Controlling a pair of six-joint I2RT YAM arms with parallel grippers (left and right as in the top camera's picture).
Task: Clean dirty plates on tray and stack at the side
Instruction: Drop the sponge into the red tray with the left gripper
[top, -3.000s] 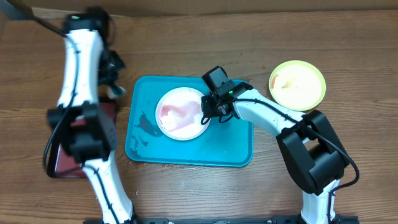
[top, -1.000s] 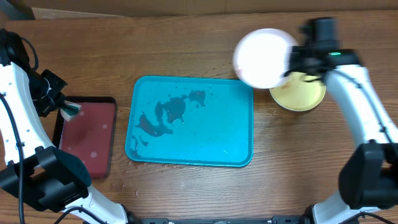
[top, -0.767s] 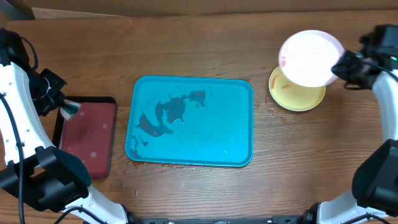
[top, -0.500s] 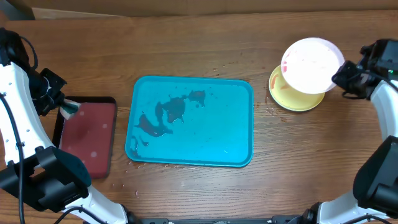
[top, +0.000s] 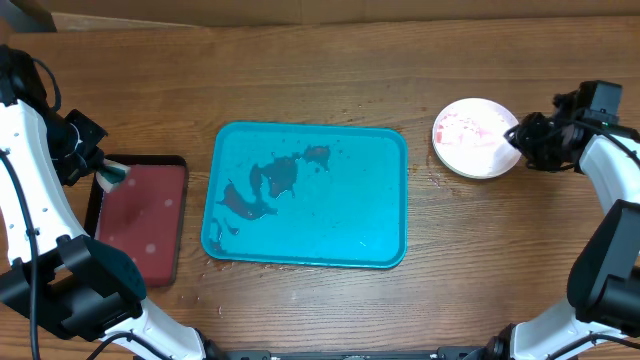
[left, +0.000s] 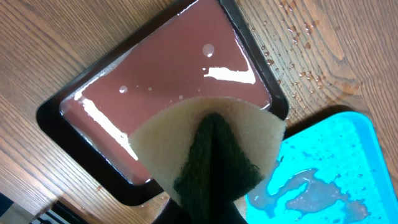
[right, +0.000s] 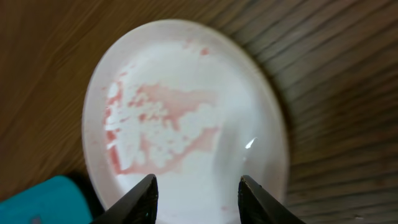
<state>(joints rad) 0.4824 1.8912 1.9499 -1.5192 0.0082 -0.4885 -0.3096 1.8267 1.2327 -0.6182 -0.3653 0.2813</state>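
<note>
The white plate (top: 472, 138), with reddish smears, lies on the table right of the blue tray (top: 370, 220). It covers the yellow-green plate, which barely shows. My right gripper (top: 520, 142) is at the plate's right edge. In the right wrist view its fingers (right: 198, 180) are open, spread over the near part of the white plate (right: 186, 118). My left gripper (top: 100, 172) is shut on a yellow sponge with a dark green pad (left: 208, 146) and holds it above the black tray. The blue tray is in view.
The black tray with a dark red inside (top: 140, 215) holds liquid, seen in the left wrist view (left: 168, 68). The blue tray bears wet puddles (top: 270, 185) and no plates. Water drops lie on the wood by the black tray (left: 298, 43).
My right gripper carried the white plate from the blue tray to the right, lowered it onto the yellow-green plate and opened. My left arm moved over the black tray, then stayed still.
</note>
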